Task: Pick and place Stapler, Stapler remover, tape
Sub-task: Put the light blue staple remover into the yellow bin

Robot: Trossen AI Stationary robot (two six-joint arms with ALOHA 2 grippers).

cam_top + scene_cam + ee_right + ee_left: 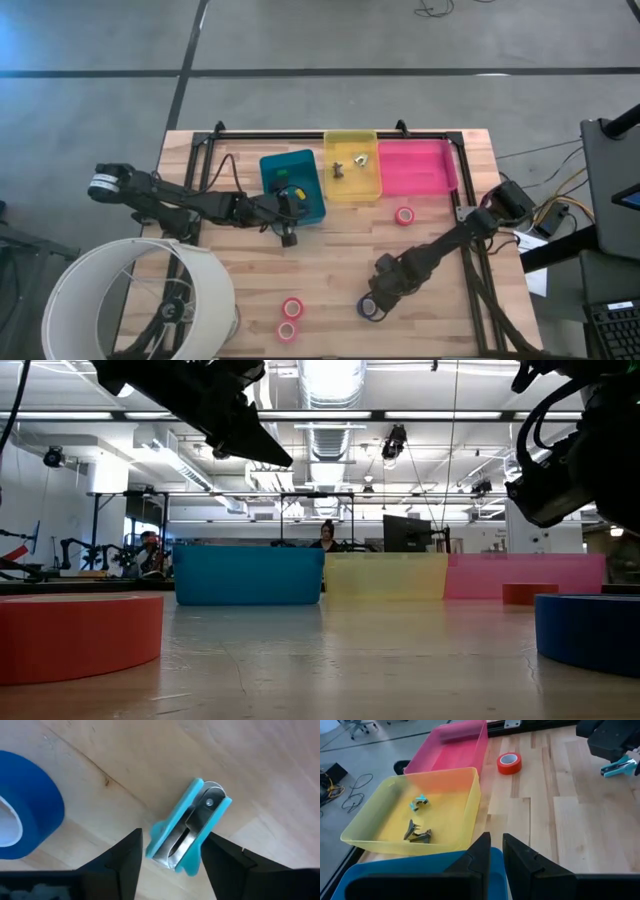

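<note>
A teal stapler remover [190, 827] lies flat on the wooden table, its lower end between the fingers of my right gripper [172, 855], which points down and stands open over it [376, 302]. A dark blue tape roll [22, 805] lies right beside it. Red tape rolls lie near the pink bin [405, 215] and at the table's near edge [292, 307]. My left gripper [496, 857] is nearly shut above the blue bin [296, 172]. I cannot make out a stapler. My right gripper comes at the stapler remover from above, one finger [127, 857] beside its left wing [152, 837] and the other by its right side. The remover lies on the table. Whether the fingers touch it, I cannot tell.
The blue, yellow [352, 140] and pink [440, 180] bins stand in a row at the far edge. The yellow one holds stapler removers [418, 831]. A white lampshade [140, 300] covers the near left corner. Bare wood lies between the bins and the near tapes.
</note>
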